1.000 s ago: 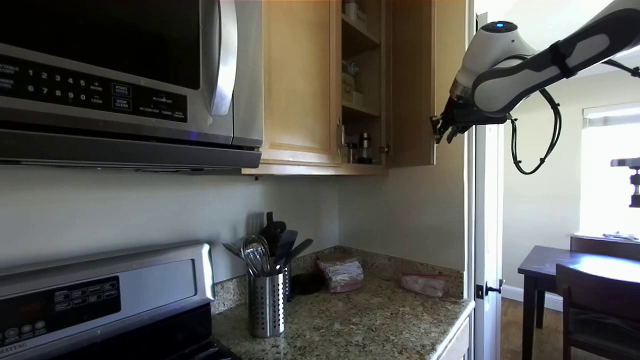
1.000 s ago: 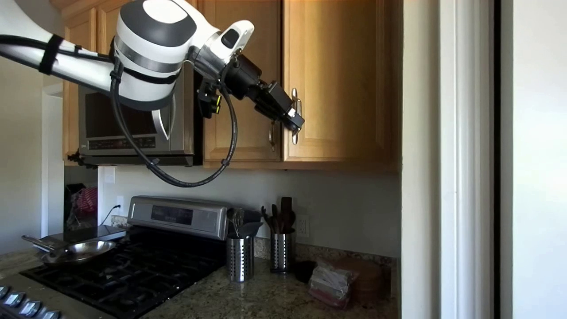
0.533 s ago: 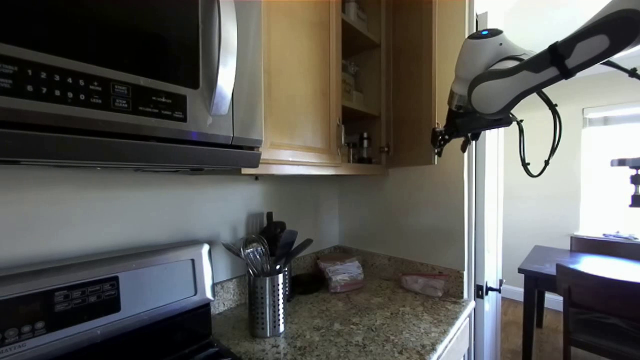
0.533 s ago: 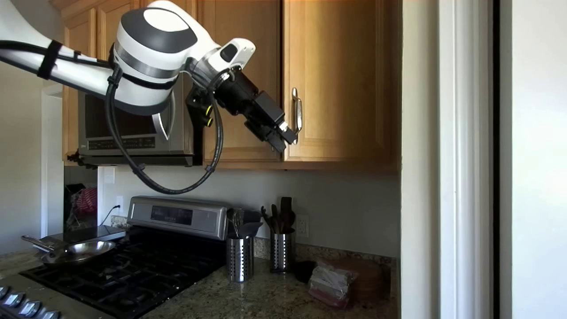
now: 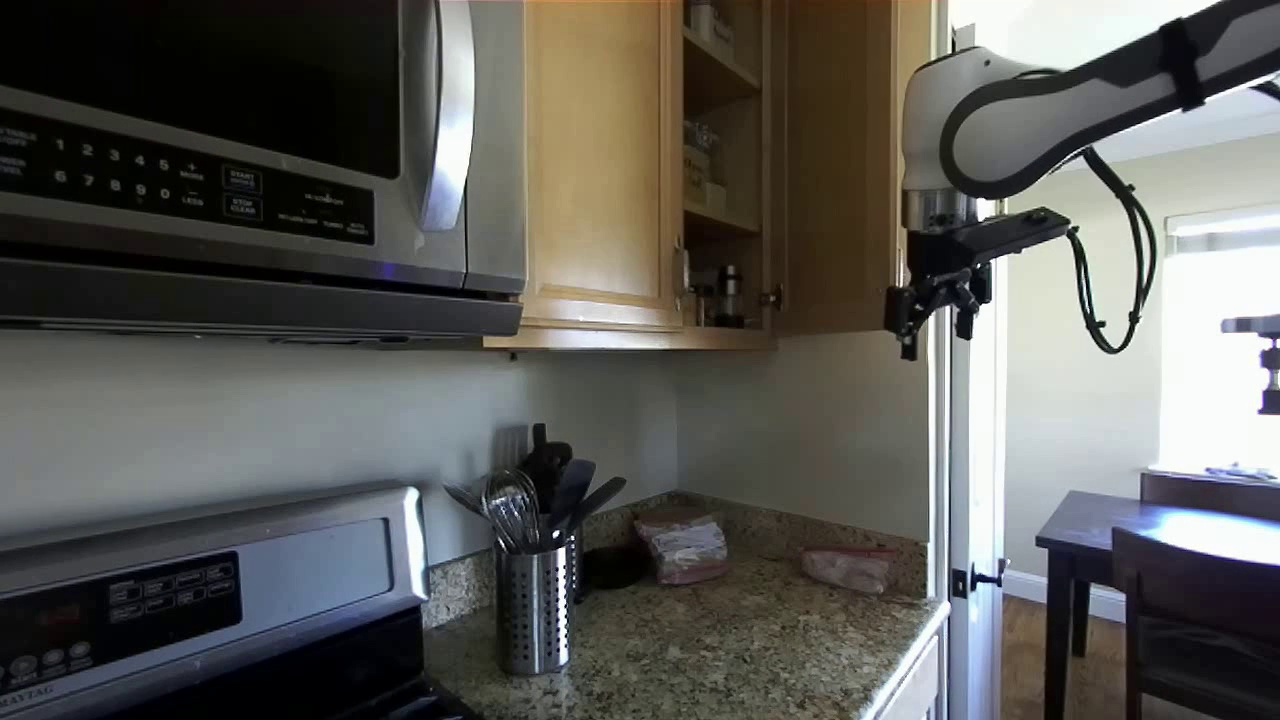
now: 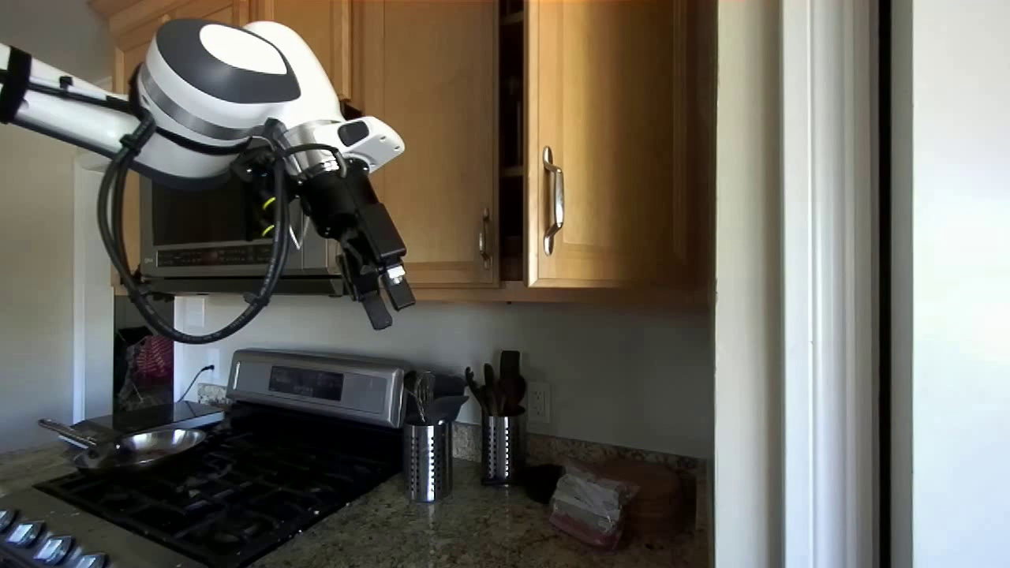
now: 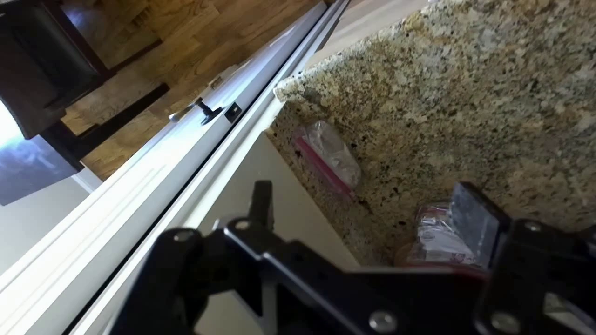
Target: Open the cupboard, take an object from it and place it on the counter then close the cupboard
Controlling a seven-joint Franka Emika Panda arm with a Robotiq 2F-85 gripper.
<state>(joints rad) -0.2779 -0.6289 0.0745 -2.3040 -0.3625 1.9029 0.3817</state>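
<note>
- Cupboard (image 5: 600,170): we find its door (image 6: 619,126) swung out, with the shelves (image 5: 722,220) showing behind. We judge the opening step done or nearly so.
- Fingers (image 7: 472,218): spread wide apart, holding nothing. They hang tip-down above the desk (image 5: 700,650); in an exterior view a plain gap separates them from the handle (image 6: 559,197).
- Object: we cannot make it out in any view. By the task it should be inside the cupboard, where we note a bottle (image 5: 730,297) at the lowest level; we cannot say which thing is meant.
- Governing relation: the cupboard hangs over the desk's back corner, so we judge its inside to lie up and inward from the fingers, with the door's free edge beside the way in. The gap's long axis stands upright, as does the handle's. We expect the fingers must rise and tilt inward before entry.
- Arm (image 6: 189,102): we see only one, so the reach falls to it.
- Desk: a packet (image 5: 688,550) lies near the back corner, a bag (image 5: 850,568) near the front corner.
- Risk: we consider a knock against the door's free edge possible.
</note>
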